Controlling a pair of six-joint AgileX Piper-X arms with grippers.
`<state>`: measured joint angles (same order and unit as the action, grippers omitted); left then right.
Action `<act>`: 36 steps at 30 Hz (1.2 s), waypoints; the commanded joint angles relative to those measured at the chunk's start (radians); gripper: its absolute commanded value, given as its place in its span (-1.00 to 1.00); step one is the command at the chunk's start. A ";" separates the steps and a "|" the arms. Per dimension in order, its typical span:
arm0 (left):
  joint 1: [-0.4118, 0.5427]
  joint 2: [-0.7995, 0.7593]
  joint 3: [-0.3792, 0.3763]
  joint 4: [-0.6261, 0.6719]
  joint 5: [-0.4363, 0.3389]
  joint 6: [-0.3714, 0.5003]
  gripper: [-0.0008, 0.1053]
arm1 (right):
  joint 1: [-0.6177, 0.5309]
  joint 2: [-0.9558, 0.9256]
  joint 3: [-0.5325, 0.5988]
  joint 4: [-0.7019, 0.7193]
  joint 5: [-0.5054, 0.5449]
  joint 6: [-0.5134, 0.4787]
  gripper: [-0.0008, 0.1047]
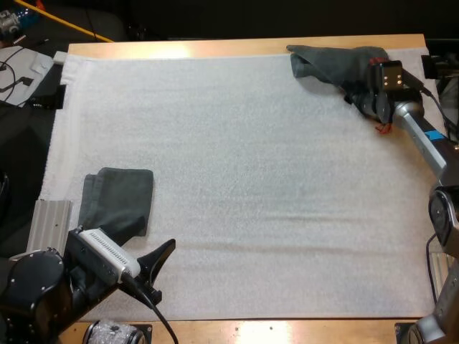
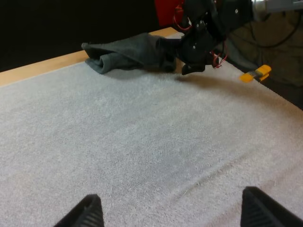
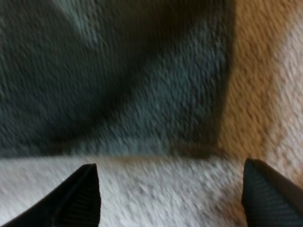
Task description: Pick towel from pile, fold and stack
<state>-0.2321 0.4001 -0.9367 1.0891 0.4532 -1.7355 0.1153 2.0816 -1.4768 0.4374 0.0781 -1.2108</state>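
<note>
A crumpled dark grey-green towel [image 1: 326, 63] lies at the mat's far right corner. My right gripper [image 1: 356, 95] hangs at that towel's near right edge; its fingers stand apart, just short of the towel's edge [image 3: 142, 94]. A folded towel [image 1: 118, 199] lies flat at the mat's near left. My left gripper [image 1: 159, 269] hovers low near the front edge, just right of the folded towel, open with nothing between its fingers [image 2: 87, 213]. From there the crumpled towel [image 2: 128, 54] shows far across the mat, with the other arm's gripper [image 2: 191, 66] at its edge.
The white mat [image 1: 251, 186] covers most of the wooden table [image 1: 237, 47]. A ribbed metal block [image 1: 49, 223] sits off the mat's left edge beside the folded towel.
</note>
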 commanded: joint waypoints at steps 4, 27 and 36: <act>-0.003 0.002 -0.004 -0.021 0.003 -0.015 0.14 | -0.021 0.047 -0.010 -0.095 -0.033 0.064 0.18; -0.003 0.003 -0.006 -0.018 0.009 -0.013 0.14 | -0.028 0.019 -0.025 -0.143 -0.177 0.042 -0.98; -0.004 0.003 -0.006 -0.024 0.010 -0.013 0.14 | 0.053 -0.242 -0.025 -0.066 -0.121 -0.268 -0.98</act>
<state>-0.2321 0.4001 -0.9367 1.0829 0.4558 -1.7412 0.1363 1.9593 -1.4909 0.3452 -0.0555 -1.3487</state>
